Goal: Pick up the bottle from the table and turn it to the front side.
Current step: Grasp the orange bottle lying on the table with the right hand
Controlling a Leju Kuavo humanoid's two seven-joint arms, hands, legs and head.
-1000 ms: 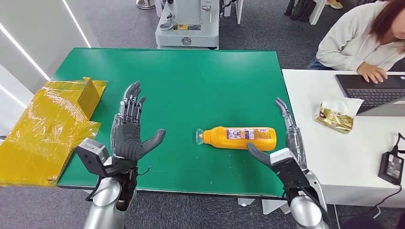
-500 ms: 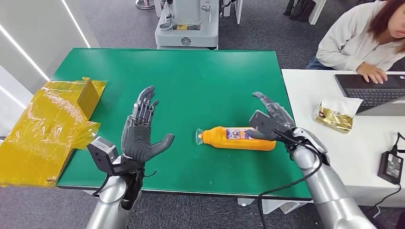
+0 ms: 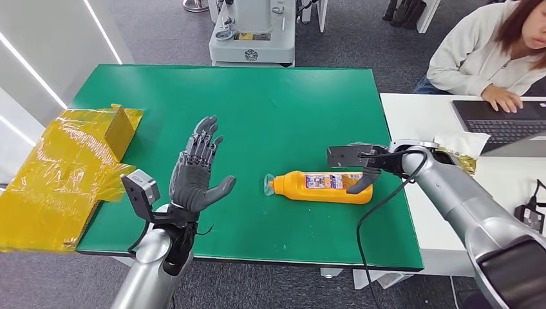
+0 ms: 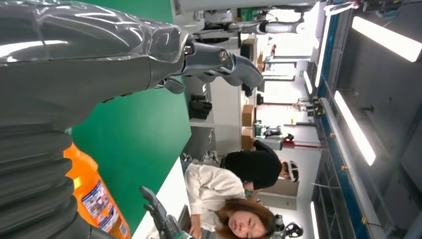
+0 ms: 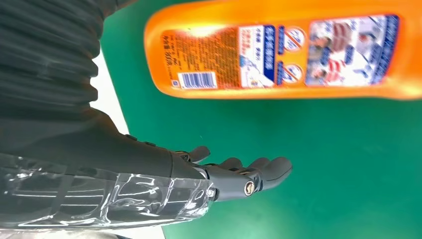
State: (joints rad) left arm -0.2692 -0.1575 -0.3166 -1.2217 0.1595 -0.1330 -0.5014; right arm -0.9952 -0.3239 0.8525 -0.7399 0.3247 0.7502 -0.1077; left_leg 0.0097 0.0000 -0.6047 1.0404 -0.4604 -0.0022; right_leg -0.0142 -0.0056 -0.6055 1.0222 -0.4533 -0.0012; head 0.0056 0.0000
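An orange bottle [image 3: 319,187] with a blue and white label lies on its side on the green table [image 3: 257,109], its clear cap [image 3: 269,185] pointing left. My right hand [image 3: 362,168] hovers over the bottle's base end, fingers spread, holding nothing. In the right wrist view the bottle [image 5: 283,50] lies apart from the outstretched fingers [image 5: 244,175], with green table between them. My left hand [image 3: 196,170] is raised with fingers spread to the left of the cap, empty. The left wrist view shows that hand [image 4: 74,64] and part of the bottle [image 4: 97,201].
A yellow film-wrapped box [image 3: 71,167] overhangs the table's left edge. A white table [image 3: 451,206] at the right holds a laptop [image 3: 502,125], a gold packet [image 3: 458,161] and a black adapter [image 3: 528,224]. A person [image 3: 489,58] sits there. A grey machine base [image 3: 252,38] stands behind.
My right arm has swung in from the near right edge, and its hand now sits above the bottle's base end. My left hand has drifted slightly forward and right. The bottle has not moved.
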